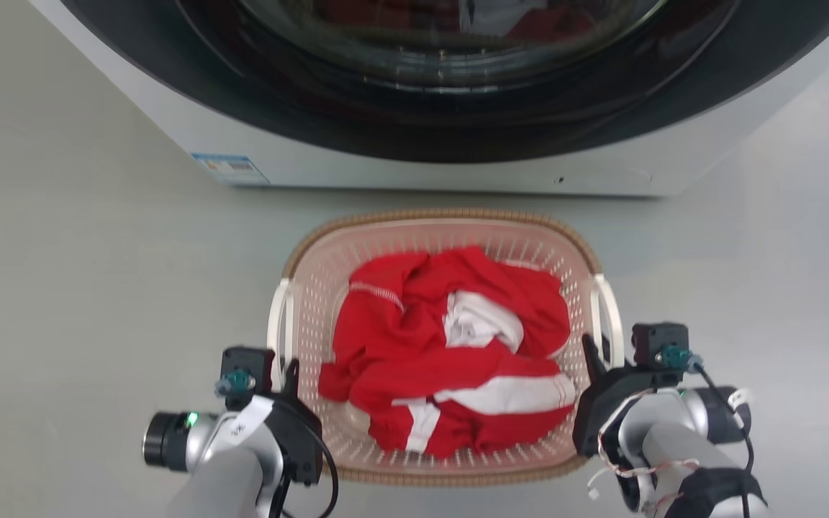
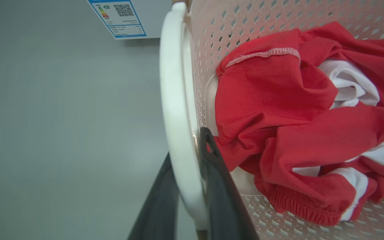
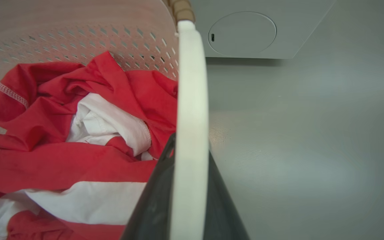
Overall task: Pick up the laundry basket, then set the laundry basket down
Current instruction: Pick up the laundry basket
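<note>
The laundry basket [image 1: 443, 219], pale pink and perforated with a brown woven-look rim, sits centred in front of me, and red and white clothes [image 1: 450, 345] lie inside it. My left gripper [image 1: 285, 368] is shut on the basket's white left handle [image 1: 279, 316]. In the left wrist view the two dark fingers [image 2: 217, 186] clamp that handle [image 2: 175, 100] from both sides. My right gripper [image 1: 596, 354] is shut on the white right handle [image 1: 610, 309]. In the right wrist view its fingers [image 3: 158, 200] press against the handle [image 3: 192, 100]. I cannot tell whether the basket touches the floor.
A white washer [image 1: 414, 169] with a dark round door stands just beyond the basket, with a blue-edged label [image 1: 229, 167] at its lower left corner. A round cover [image 3: 242, 33] marks its lower right corner. Grey floor [image 1: 62, 288] spreads out on both sides.
</note>
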`<state>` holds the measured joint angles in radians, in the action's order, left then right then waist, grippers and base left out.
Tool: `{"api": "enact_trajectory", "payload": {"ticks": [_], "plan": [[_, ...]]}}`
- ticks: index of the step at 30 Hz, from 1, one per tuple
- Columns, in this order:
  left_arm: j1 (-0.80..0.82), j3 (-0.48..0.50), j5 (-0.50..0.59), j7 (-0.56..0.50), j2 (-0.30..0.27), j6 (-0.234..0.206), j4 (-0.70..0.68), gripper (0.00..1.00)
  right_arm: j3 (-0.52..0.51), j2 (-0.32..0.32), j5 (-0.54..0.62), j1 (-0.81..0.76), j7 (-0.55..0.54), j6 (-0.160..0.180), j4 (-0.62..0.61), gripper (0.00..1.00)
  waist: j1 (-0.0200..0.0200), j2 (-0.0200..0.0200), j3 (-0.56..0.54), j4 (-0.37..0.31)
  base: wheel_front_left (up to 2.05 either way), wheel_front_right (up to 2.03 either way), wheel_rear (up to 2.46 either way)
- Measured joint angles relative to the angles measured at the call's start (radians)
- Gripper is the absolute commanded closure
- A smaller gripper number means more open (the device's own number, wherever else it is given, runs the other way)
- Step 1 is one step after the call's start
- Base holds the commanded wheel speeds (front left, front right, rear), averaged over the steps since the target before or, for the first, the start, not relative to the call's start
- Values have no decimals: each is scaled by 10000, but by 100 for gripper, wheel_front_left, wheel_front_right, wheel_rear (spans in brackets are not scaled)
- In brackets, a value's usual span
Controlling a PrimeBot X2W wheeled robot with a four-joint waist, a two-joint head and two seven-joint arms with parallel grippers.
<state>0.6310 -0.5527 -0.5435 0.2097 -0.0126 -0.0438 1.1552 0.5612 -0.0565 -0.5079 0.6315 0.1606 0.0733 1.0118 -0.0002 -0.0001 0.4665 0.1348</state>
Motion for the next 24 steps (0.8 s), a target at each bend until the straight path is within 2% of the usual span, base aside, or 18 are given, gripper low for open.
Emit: {"api": "enact_trajectory", "payload": {"ticks": [11, 24], "plan": [[-1238, -483, -267, -502, -71, 13, 274, 100, 1287, -15, -1361, -1275, -913, 251, -194, 100, -2, -1, -1650, -93, 0, 0, 0], [-2103, -815, -606, -917, -192, 98, 410, 100, 2328, -84, -2537, -2088, -1695, 516, -614, 100, 0, -1, -3074, -218, 0, 0, 0]]}}
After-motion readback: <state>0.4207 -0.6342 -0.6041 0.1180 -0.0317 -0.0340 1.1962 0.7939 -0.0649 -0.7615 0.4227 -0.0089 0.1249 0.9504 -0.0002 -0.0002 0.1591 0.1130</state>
